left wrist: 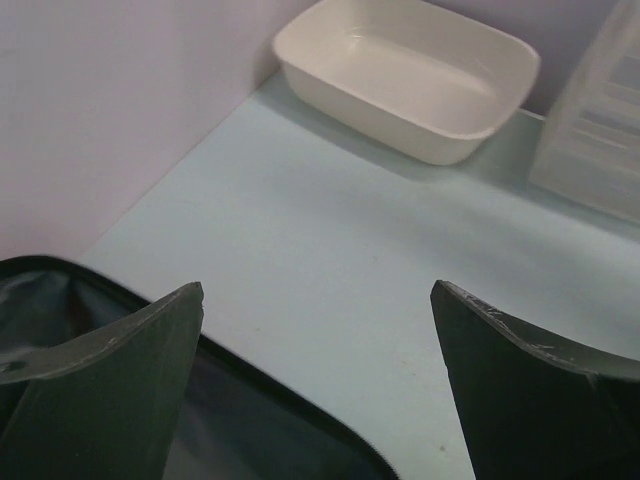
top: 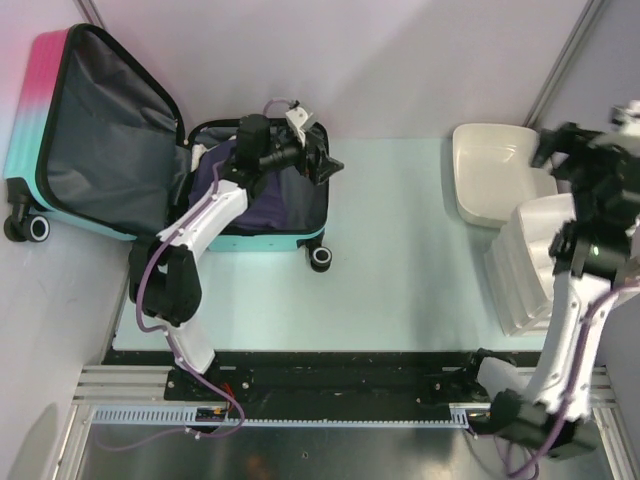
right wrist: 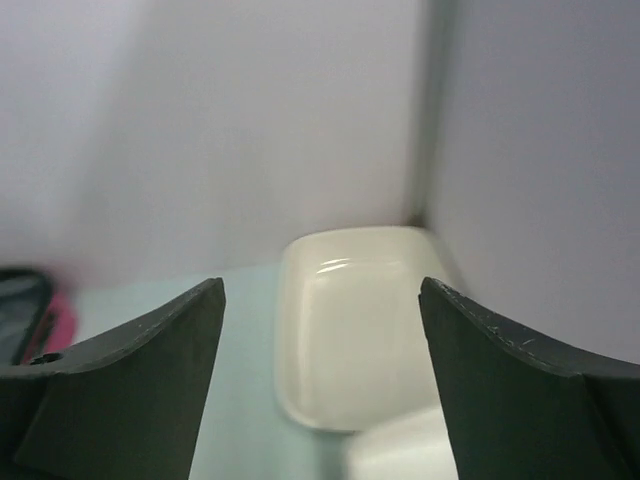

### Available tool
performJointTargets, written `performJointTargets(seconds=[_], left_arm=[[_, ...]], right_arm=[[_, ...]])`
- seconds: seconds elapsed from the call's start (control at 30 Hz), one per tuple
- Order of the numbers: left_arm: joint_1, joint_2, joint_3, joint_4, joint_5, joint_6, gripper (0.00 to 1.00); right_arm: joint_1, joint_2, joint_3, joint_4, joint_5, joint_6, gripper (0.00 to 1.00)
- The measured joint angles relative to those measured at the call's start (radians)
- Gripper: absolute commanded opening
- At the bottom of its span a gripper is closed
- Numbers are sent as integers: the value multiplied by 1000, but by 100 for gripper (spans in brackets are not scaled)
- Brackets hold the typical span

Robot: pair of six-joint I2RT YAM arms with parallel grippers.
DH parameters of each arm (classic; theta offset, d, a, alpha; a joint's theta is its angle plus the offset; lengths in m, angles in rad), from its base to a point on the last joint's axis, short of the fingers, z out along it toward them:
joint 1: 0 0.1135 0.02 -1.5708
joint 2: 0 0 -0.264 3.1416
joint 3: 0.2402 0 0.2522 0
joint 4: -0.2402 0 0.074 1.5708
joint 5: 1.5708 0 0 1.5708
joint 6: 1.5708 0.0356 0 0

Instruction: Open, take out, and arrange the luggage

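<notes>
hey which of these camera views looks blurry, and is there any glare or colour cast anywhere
Right wrist view: soft throughout, the white tub out of focus, with a small glare streak near its far rim. Left wrist view: sharp, only a mild sheen inside the tub. Top external view: crisp except for the motion-blurred right arm, with a pink cast on the wall beside the luggage.

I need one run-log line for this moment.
pink-to-teal hard-shell suitcase: open, lid at left | left gripper: open, empty, over suitcase rim | right gripper: open, empty, near white plastic tub
</notes>
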Motion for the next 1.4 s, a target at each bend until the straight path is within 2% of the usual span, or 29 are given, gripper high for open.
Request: performJointTargets(seconds=[0.07,0.17,0.3,0.4,0.57,0.8,0.97,1.1,1.13,1.23,1.4], left_arm=[[26,12,37,-30,-24,-12,100],[72,24,80,-62,-62,-45,100],[162,24,96,-105,-105,-97,100],[225,15,92,-168,-163,-109,100],[259,-60,33,-277,-338,-77,100],[256,-163,-42,-386,-494,-18,100],[282,-164,-43,-495,-541,60,100],[345,-162,-26,-616,-501,142,100],[366,-161,-16,-651,-488,159,100],[414,-154,13,-724,-476,193,99],[464,-153,31,-780,-469,210,99]], right_arm=[[167,100,23,2,20,-40,84],[345,278,83,2,80,-92,82],[495,539,132,9,216,-149,81],[545,720,191,6,309,-175,81],[539,960,305,3,420,-190,81],[484,1162,428,-7,467,-187,79],[456,1242,477,-55,423,-138,61],[443,1278,477,-85,351,-90,47],[444,1284,477,-93,335,-78,38],[455,1297,477,-103,284,-45,25],[479,1304,477,-95,233,26,23]])
